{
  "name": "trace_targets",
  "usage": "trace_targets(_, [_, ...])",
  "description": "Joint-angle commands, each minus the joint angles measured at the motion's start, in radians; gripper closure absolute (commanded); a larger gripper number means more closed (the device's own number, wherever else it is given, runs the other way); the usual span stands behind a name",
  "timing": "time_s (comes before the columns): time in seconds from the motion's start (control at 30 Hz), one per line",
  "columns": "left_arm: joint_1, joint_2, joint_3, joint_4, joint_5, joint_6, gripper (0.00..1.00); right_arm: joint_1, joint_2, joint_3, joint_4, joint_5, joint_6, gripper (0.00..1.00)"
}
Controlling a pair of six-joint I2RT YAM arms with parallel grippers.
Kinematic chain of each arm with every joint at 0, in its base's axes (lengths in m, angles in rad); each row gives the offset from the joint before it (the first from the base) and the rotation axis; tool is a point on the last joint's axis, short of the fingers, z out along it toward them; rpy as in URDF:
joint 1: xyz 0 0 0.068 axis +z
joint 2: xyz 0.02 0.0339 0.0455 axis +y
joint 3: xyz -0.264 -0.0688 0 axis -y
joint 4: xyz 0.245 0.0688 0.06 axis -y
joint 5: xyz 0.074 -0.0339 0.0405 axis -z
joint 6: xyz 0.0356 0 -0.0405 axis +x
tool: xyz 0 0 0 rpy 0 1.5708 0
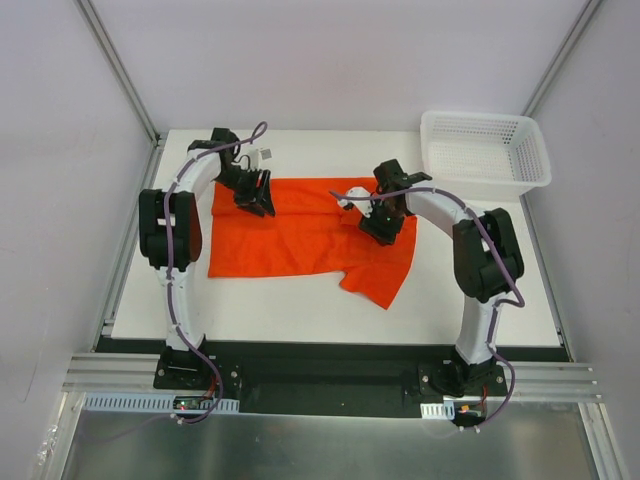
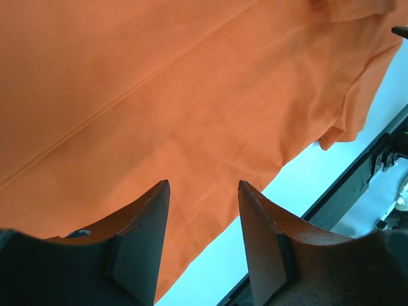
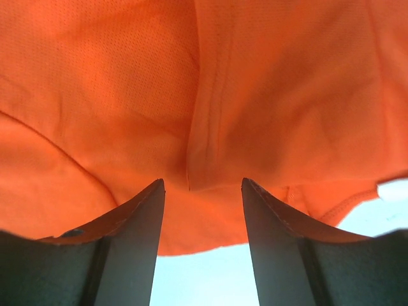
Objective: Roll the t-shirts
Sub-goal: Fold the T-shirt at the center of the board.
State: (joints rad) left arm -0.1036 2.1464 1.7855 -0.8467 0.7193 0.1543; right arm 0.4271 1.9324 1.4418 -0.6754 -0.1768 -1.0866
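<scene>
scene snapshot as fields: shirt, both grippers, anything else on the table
t-shirt: orange-red, lying spread on the table, not yet rolled
left gripper: open, over the t-shirt's far left part, nothing between the jaws
right gripper: open, over the t-shirt's far right part, nothing between the jaws
contact with cloth: cannot tell
basket: white mesh, far right corner, apart from the t-shirt
</scene>
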Motion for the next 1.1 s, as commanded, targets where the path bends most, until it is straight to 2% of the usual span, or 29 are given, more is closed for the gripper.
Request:
trace_targets(0.0, [0.028, -0.080, -0.028, -0.014, -0.026, 0.013, 0.53, 0.021, 0.034, 0.031, 0.008, 0.020, -0.032, 0.46])
trace_targets(0.27, [0.048, -0.088, -0.032, -0.014, -0.044, 0.019, 0.54, 0.029, 0.065, 0.037, 0.056, 0.088, -0.030, 0.50])
trace_targets(0.53, [0.047, -0.080, -0.015, -0.014, -0.043, 0.017, 0.53, 0.029, 0.071, 0.071, 0.034, 0.083, -0.016, 0.58])
trace_targets(0.67, [0.048, -0.075, -0.008, -0.012, -0.044, 0.019, 0.53, 0.029, 0.073, 0.072, 0.028, 0.086, -0.016, 0.67])
trace_targets(0.77, [0.048, -0.075, -0.008, -0.014, -0.046, 0.019, 0.53, 0.033, 0.073, 0.074, 0.014, 0.086, -0.018, 0.80])
trace_targets(0.8, [0.048, -0.075, -0.008, -0.014, -0.047, 0.019, 0.53, 0.035, 0.070, 0.075, 0.007, 0.085, -0.018, 0.89])
trace_targets(0.9, [0.048, -0.079, -0.009, -0.012, -0.049, 0.022, 0.54, 0.035, 0.059, 0.103, -0.042, 0.066, -0.007, 0.99])
trace_targets(1.07, [0.053, -0.082, -0.011, -0.014, -0.046, 0.024, 0.54, 0.053, 0.033, 0.164, -0.117, 0.036, 0.040, 0.99])
